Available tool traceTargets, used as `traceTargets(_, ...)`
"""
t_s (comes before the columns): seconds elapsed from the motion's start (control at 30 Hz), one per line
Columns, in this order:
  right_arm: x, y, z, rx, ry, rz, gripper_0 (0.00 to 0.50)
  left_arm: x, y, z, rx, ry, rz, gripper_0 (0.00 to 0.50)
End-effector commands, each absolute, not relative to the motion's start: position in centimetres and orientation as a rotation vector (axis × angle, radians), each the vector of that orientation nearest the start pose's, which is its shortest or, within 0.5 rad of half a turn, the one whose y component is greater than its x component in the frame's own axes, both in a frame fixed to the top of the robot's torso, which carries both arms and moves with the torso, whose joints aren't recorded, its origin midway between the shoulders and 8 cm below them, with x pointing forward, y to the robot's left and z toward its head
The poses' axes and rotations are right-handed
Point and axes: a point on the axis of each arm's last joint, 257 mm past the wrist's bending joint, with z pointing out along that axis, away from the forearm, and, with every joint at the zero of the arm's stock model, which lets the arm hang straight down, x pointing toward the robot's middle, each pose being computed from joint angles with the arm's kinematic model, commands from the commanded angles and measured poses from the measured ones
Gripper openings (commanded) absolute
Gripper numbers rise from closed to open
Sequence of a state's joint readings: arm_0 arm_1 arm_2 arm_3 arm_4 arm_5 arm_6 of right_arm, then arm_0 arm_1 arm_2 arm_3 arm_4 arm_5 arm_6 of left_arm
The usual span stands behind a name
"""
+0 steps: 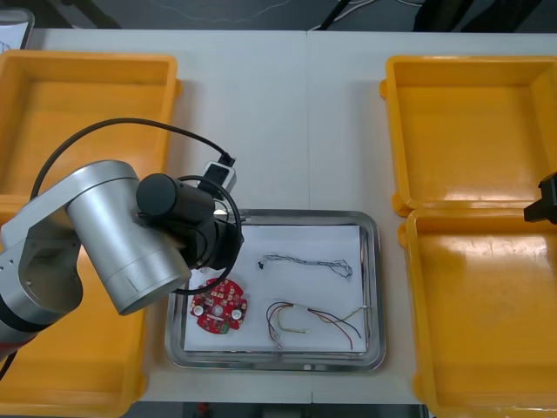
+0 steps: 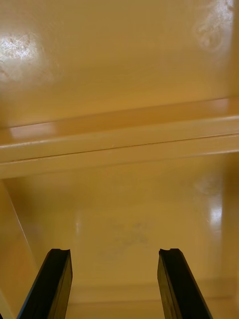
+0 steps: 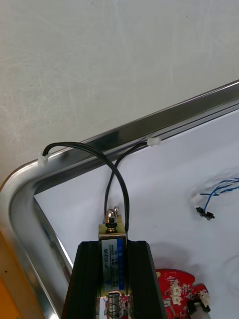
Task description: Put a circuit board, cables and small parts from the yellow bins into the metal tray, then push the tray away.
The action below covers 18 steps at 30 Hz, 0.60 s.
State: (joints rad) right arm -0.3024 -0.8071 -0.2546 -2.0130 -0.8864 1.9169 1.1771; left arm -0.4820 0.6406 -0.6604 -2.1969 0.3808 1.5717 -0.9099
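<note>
My left gripper (image 3: 112, 244) is shut on a small metal part (image 3: 112, 259) with a looped black cable (image 3: 79, 147). It hangs over the white inside of the metal tray (image 3: 30, 189), near a corner. A round red circuit board (image 3: 181, 291) lies just beside the fingers. In the front view the left arm (image 1: 130, 235) covers the left side of the tray (image 1: 374, 287). There the circuit board (image 1: 219, 306), a blue and white cable (image 1: 306, 263) and a red and yellow cable (image 1: 315, 320) lie in the tray. My right gripper (image 2: 114, 251) is open over a bin's wall (image 2: 119, 144).
Two yellow bins stand on the left, far (image 1: 87, 104) and near (image 1: 52, 374). Two more stand on the right, far (image 1: 470, 131) and near (image 1: 487, 322), and the right gripper (image 1: 541, 200) shows at that edge. Bare table (image 1: 296, 131) stretches beyond the tray.
</note>
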Motion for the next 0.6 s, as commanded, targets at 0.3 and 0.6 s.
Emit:
traceTargets(0.3,39.9,-38.5,-14.2,0.149,2.689,0.028,0.500,40.4,8.2,-23.4,0.383,2.440,-0.125,0.000)
traceTargets(0.6,40.0,-38.5,-14.2,0.149,2.686,0.028,0.500,39.7,7.7,-24.3,0.408,2.445,-0.125,0.000)
